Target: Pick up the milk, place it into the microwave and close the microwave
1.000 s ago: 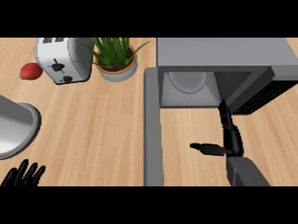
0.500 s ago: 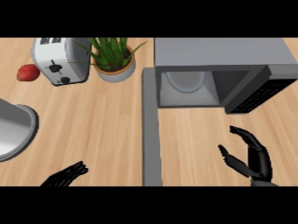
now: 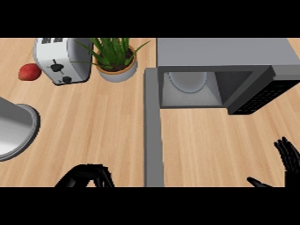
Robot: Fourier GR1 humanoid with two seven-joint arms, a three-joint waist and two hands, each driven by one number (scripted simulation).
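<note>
The grey microwave [image 3: 224, 52] stands at the back right. Its door [image 3: 153, 132] is swung wide open and runs toward me as a narrow grey strip. Inside the cavity sits a pale round turntable plate; no hand touches it. My right hand [image 3: 292, 166] shows at the lower right edge, well in front of the microwave, open with its fingers straight up and holding nothing. At the bottom edge, just left of the door's end, my left hand [image 3: 85, 176] is low with relaxed fingers and nothing in it.
A white toaster [image 3: 61, 60] and a potted green plant [image 3: 115, 59] stand at the back left, with a red apple [image 3: 29, 72] beside the toaster. A large grey pot [image 3: 3, 132] lies at the left edge.
My right hand has drawn back from the microwave's opening to the lower right edge and opened upright. My left hand has slid rightward along the bottom edge toward the door.
</note>
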